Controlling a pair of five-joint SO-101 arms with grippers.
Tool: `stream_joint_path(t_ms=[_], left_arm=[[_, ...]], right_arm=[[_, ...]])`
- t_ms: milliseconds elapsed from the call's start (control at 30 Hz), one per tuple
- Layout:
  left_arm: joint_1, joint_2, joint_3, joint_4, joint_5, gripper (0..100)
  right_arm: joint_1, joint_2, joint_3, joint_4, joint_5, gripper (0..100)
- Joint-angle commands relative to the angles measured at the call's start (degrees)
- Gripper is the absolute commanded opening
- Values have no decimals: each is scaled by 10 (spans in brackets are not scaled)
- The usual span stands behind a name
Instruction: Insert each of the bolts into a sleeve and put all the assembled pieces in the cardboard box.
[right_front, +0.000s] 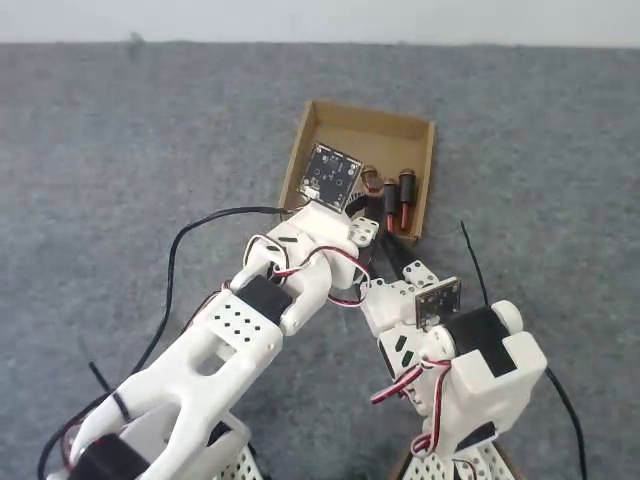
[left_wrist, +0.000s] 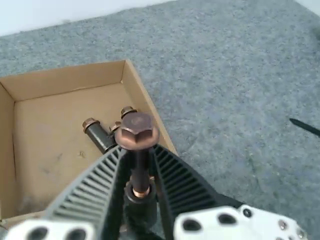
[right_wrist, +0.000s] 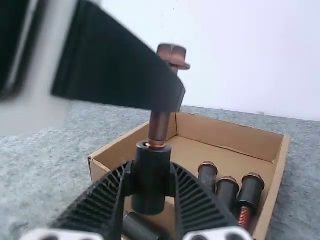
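My left gripper (left_wrist: 137, 150) is shut on a copper bolt (left_wrist: 137, 131), gripping its shaft just under the hex head. The bolt's tip sits in the mouth of a black sleeve (right_wrist: 150, 177), which my right gripper (right_wrist: 150, 172) is shut on and holds upright. In the right wrist view the bolt (right_wrist: 170, 54) stands above the sleeve, and the left arm's black finger (right_wrist: 120, 80) crosses in front of it. The cardboard box (right_front: 430, 170) lies just beyond both grippers. Three assembled pieces (right_wrist: 227, 187) lie side by side in it, against one wall (right_front: 398, 200).
Grey carpet (right_front: 150, 150) covers the table around the box. Black cables (right_front: 175, 270) trail beside the left arm, and another (right_front: 475, 265) runs by the right arm. Another dark sleeve (right_wrist: 137, 227) lies below my right gripper. The box floor (left_wrist: 55, 145) is largely bare.
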Motion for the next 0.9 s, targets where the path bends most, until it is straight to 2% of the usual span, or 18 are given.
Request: stream_joint_path(t_ms=[0, 867], left_arm=[[-2, -28, -7, -17, 5, 12], [-15, -28, 33, -18, 4, 12]], right_arm=[[2, -29, 19, -5, 8, 7], [15, -30, 19, -21, 5, 7]])
